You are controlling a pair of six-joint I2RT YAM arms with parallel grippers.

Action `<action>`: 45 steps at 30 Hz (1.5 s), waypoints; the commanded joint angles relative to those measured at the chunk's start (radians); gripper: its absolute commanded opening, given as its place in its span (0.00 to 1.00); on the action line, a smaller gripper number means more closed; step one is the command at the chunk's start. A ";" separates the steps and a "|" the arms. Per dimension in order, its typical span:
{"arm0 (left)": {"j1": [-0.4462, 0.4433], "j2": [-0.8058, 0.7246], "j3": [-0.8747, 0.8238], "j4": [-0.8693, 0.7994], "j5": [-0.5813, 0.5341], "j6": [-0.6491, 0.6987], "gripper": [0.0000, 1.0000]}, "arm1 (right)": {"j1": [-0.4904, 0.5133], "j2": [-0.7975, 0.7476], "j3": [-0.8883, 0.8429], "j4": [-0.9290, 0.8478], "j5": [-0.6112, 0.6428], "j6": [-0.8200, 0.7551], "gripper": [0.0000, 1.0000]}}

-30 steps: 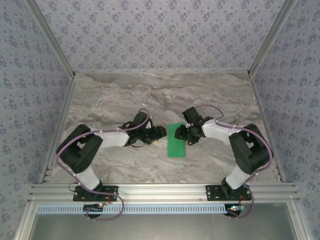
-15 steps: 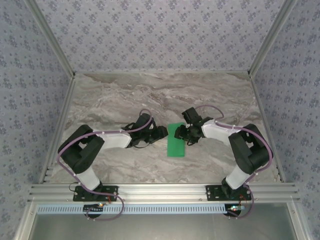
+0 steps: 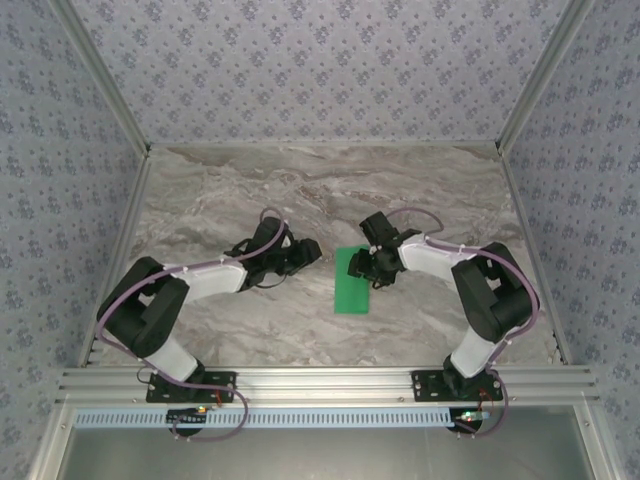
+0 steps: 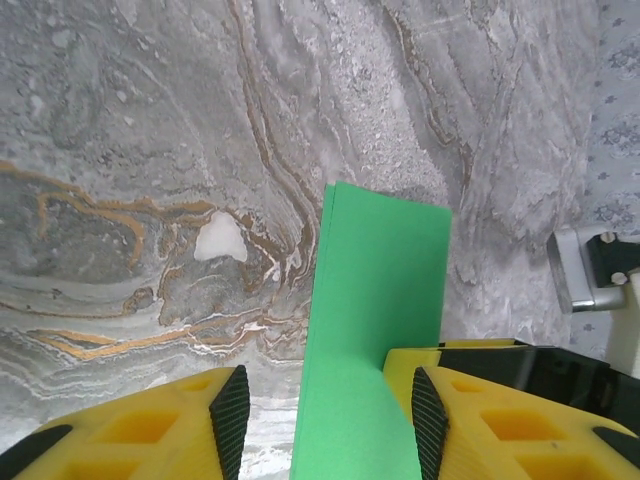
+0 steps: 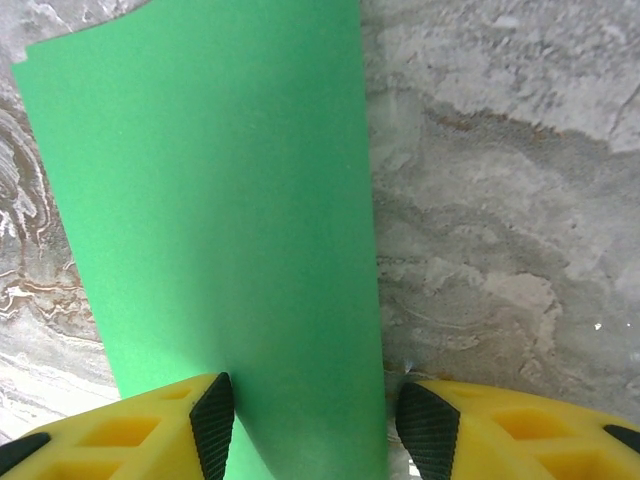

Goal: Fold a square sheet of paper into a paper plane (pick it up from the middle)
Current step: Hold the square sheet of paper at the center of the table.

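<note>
At the centre of the overhead view, the green sheet of paper (image 3: 353,285) lies flat on the marble table (image 3: 300,190), folded into a narrow strip. At the strip's upper end the right gripper (image 3: 360,266) has its yellow fingers spread either side of the paper's right edge. Just left of the sheet, the left gripper (image 3: 312,254) points toward it, jaws parted and pinching nothing.

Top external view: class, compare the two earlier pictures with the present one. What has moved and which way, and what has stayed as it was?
The left arm's elbow swung out to the left, and the left end effector drew slightly toward the far side of the table. Nothing was visibly gripped or let go. The green sheet of paper lies flat where it was, and the right end effector has barely shifted over its top edge.
</note>
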 commanded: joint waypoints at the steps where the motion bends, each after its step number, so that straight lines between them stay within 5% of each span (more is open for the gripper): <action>1: 0.012 -0.030 -0.014 -0.014 0.041 0.044 0.49 | -0.009 0.155 -0.066 -0.069 0.153 -0.046 0.58; 20: 0.015 0.065 0.000 0.068 0.217 0.077 0.38 | 0.002 0.211 -0.065 -0.067 0.155 -0.041 0.59; 45: -0.078 0.288 0.189 -0.012 0.313 0.139 0.01 | 0.013 0.289 -0.062 -0.055 0.165 -0.045 0.59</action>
